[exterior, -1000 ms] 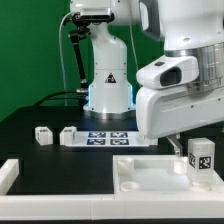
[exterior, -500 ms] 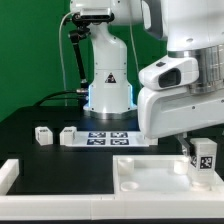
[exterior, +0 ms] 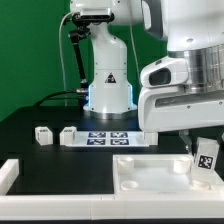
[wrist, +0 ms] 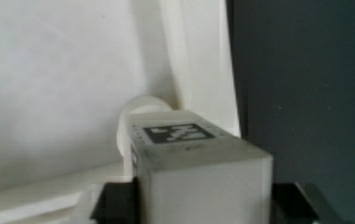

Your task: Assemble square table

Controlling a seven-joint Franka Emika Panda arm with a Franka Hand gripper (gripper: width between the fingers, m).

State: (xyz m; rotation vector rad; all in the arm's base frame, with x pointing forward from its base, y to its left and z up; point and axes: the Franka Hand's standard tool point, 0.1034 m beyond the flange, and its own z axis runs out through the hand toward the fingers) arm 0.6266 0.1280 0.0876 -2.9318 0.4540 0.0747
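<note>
Exterior view, starting at its left: the white rail (exterior: 9, 172) sits in the frame corner, cut off by the edge. A first loose leg (exterior: 42, 135) and a second loose leg (exterior: 68, 134) lie side by side on the black worktop (exterior: 30, 150). The second is just beside the marker board (exterior: 110, 138). The arm base (exterior: 108, 75) rises behind that board.

The tabletop slab (exterior: 150, 172) lies flat toward the front, its near edge in view. At this view's right, the held leg (exterior: 203, 160) hangs over the slab's corner area, its tag facing the camera and slightly tilted. Below the arm's white housing, a finger shows at the leg's left side. I cannot tell whether the leg touches the slab.

The wrist view shows the grip from closer. The gripper (wrist: 200, 205) is clamped on that leg, with a dark finger (wrist: 117, 200) pressed to each side. A rounded socket (wrist: 147, 105) shows just past the leg, partly covered by it. This picture is soft, so I cannot judge whether the leg is seated.
</note>
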